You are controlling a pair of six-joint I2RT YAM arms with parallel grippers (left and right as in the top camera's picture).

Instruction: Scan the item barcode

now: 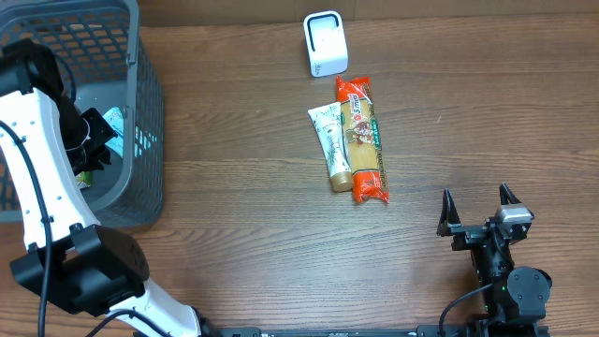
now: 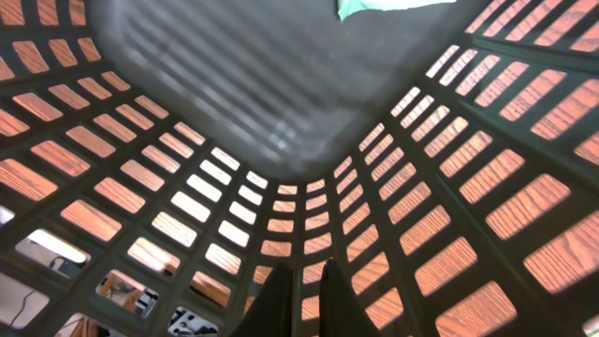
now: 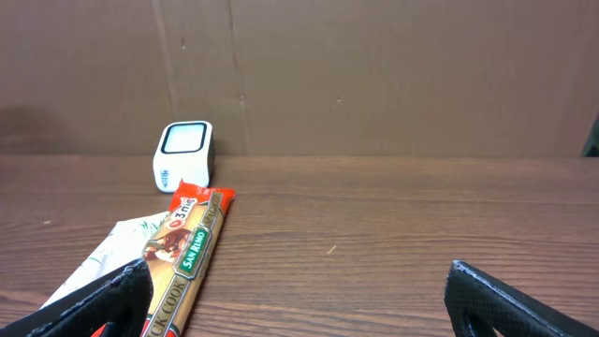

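My left gripper [image 1: 94,131] is down inside the grey basket [image 1: 150,112] at the left. In the left wrist view its fingertips [image 2: 307,263] stand shut, with nothing visible between them and the basket's mesh wall behind. A teal-and-white packet [image 1: 114,122] lies in the basket beside it, and its corner [image 2: 374,7] shows at the top edge. An orange pasta packet [image 1: 362,139] [image 3: 182,262] and a white tube [image 1: 333,148] [image 3: 103,257] lie side by side mid-table. The white scanner [image 1: 326,43] [image 3: 183,152] stands behind them. My right gripper [image 1: 477,208] [image 3: 299,300] rests open and empty at the front right.
Something green [image 1: 84,176] lies low in the basket, partly hidden by my left arm. A brown cardboard wall [image 3: 374,75] closes off the far side of the wooden table [image 1: 468,94].
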